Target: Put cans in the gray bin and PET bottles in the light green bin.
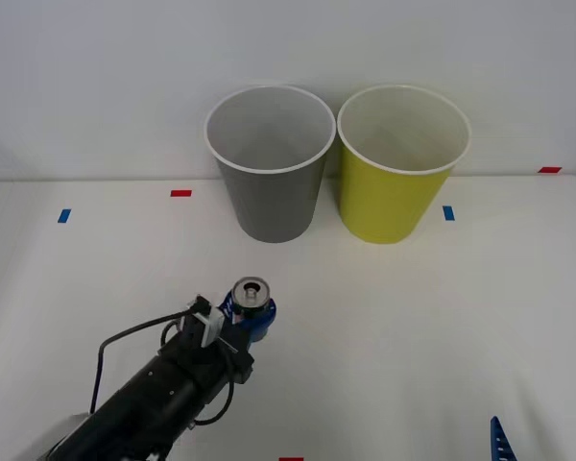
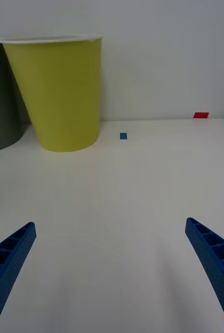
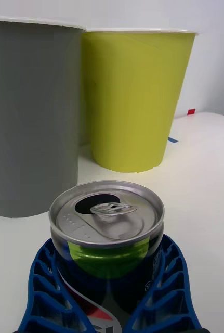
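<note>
A small dark blue can (image 1: 251,293) with an open pull-tab top stands upright in front of the gray bin (image 1: 269,206). My left gripper (image 1: 249,320) is shut on the can, and its blue fingers (image 3: 44,291) wrap the can's (image 3: 107,221) dark, green-marked body. Whether the can rests on the table or hangs just above it I cannot tell. The gray bin (image 3: 31,119) and the light green bin (image 1: 396,197) stand side by side at the back, both with nothing in them. My right gripper (image 1: 544,437) waits open at the near right. PET bottles are out of view.
The white table (image 1: 442,317) runs to a pale wall behind the bins. Small red and blue tape marks (image 1: 180,193) dot its surface. The light green bin (image 2: 60,93) stands ahead of the right gripper (image 2: 112,270), across bare table.
</note>
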Motion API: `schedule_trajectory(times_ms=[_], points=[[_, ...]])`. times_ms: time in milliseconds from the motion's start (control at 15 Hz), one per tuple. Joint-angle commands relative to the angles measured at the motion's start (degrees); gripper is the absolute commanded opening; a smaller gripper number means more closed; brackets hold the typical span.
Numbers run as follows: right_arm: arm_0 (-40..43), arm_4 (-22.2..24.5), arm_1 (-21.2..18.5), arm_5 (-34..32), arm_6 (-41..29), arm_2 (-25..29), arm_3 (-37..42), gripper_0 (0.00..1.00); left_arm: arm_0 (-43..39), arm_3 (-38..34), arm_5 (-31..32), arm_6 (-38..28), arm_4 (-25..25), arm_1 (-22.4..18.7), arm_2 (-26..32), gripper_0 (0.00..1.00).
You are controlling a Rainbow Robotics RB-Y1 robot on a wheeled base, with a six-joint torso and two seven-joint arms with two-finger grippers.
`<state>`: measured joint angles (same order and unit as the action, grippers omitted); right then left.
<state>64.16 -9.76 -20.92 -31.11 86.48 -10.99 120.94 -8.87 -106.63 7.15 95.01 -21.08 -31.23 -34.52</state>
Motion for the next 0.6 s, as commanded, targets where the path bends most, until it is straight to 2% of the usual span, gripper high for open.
schedule_trajectory(times_ms=[67,267,533,600], points=[[0.0,0.0,0.0,0.0,0.0,0.0,0.0,1.0,-1.32,-12.81,-16.11,-0.26,-0.37,-2.35,6.13,0.0],[0.0,0.0,0.0,0.0,0.0,0.0,0.0,1.0,-1.32,-22.83,-31.06,-0.7,-0.37,-2.79,11.58,0.0],[0.0,0.0,0.0,0.0,0.0,0.0,0.0,1.0,-0.53,-30.48,-43.71,-0.35,-0.8,-1.29,18.0,0.0],[0.0,0.0,0.0,0.0,0.0,0.0,0.0,1.0,0.61,-33.03,-48.81,-0.26,-1.07,-0.94,20.02,0.0]])
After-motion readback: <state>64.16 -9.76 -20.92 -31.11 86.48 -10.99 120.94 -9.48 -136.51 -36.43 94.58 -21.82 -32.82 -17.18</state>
